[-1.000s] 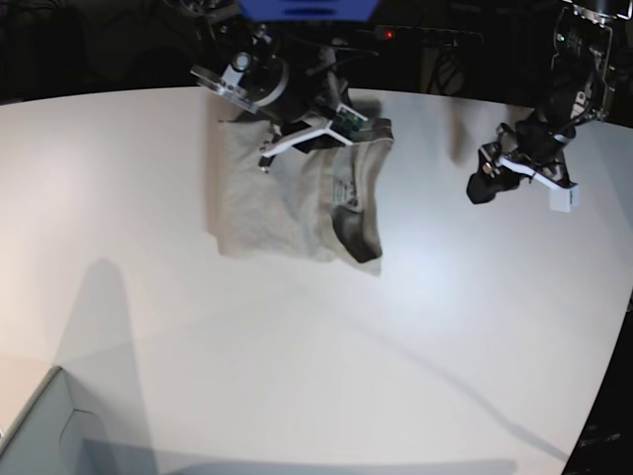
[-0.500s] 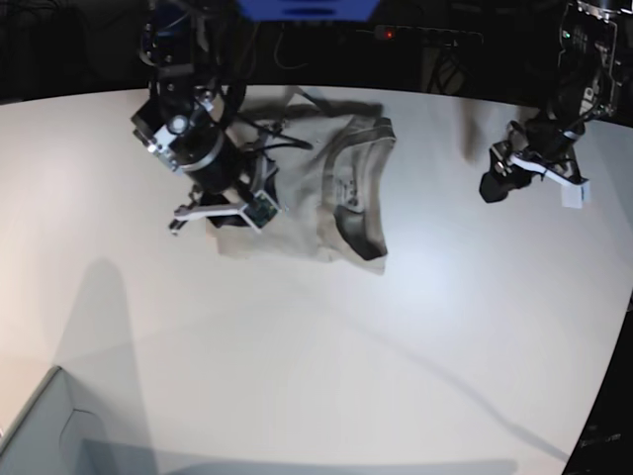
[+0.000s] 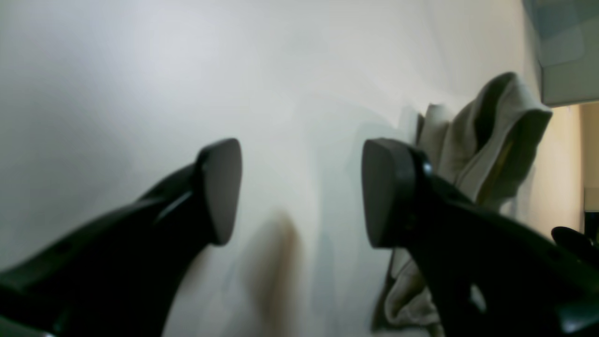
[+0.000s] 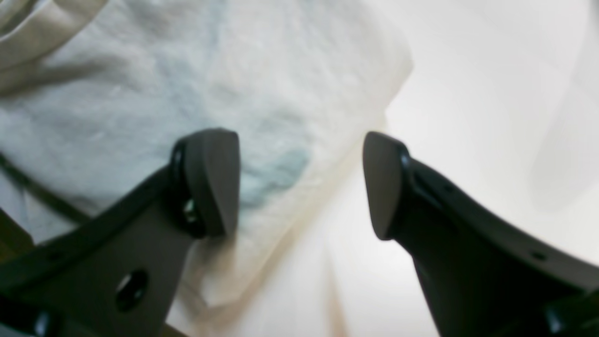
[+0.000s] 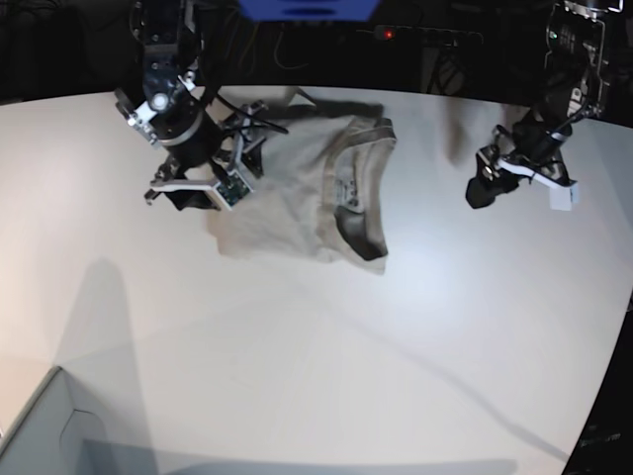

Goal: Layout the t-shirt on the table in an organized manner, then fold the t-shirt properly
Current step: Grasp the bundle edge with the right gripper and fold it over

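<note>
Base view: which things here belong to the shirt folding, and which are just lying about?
Job:
- t-shirt, partly folded
- table
- right gripper, open at the shirt's edge
- left gripper, open, clear of the shirt

Lying about:
- pale box corner
- cables behind the table

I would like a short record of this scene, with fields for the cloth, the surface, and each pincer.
cloth: t-shirt, partly folded, neckline toward the table's centre
surface: white table
right pincer: open, nothing between its fingers, above the t-shirt's edge
left pincer: open, empty, over bare table, apart from the t-shirt
other: pale box corner at the near edge
</note>
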You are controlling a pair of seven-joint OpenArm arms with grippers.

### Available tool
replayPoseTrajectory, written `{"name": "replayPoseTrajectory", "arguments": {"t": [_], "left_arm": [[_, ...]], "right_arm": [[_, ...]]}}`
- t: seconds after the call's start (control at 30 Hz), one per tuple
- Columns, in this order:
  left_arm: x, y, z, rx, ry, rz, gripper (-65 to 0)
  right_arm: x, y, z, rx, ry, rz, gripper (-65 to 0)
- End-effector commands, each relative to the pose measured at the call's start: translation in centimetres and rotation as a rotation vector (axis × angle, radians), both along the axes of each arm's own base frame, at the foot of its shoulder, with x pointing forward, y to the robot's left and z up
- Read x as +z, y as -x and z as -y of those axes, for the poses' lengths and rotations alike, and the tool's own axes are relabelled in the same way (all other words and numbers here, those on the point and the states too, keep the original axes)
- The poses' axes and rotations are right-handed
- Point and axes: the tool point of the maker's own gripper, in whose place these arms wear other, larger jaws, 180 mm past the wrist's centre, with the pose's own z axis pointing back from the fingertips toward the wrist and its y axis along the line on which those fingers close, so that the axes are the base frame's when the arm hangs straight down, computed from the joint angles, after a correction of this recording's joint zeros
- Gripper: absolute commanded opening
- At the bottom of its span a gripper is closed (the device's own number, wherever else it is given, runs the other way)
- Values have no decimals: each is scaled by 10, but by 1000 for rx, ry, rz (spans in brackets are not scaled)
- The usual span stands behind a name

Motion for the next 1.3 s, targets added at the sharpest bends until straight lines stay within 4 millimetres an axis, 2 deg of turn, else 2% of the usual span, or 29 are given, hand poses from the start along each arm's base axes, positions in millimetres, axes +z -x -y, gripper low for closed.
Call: {"name": "replayPoseTrajectory", "arguments": {"t": [0.0, 0.13, 0.2, 0.4, 0.5, 0.63, 0.77, 0.83, 0.93, 1.17, 1.27], "left_arm": [[13, -8, -3, -1, 2, 44, -256], [13, -8, -3, -3, 1, 45, -256], [12, -8, -4, -2, 1, 44, -256], [11, -7, -5, -1, -3, 40, -256], [12, -7, -5, 0, -3, 42, -256], [13, -8, -5, -1, -3, 44, -256], [13, -8, -5, -1, -3, 44, -256], [13, -9, -5, 0, -3, 45, -256], [12, -8, -6, 1, -3, 44, -256], [13, -10, -6, 1, -3, 47, -256], [13, -10, -6, 1, -3, 47, -256]], "right_arm": [[3, -4, -3, 2, -18, 8, -223], [-20, -12, 16, -48, 65, -106, -224], [-23, -15, 26, -77, 86, -127, -226], [-22, -18, 34, -102, 89, -127, -244], [-22, -18, 37, -106, 93, -128, -326], [-24, -20, 38, -111, 95, -137, -473], [-31, -22, 55, -165, 111, -172, -581], [-28, -24, 67, -200, 122, -173, -614], [-14, -32, 81, -240, 131, -129, -627], [10, -39, 94, -278, 179, -96, -627], [12, -44, 97, -291, 191, -102, -627]]}}
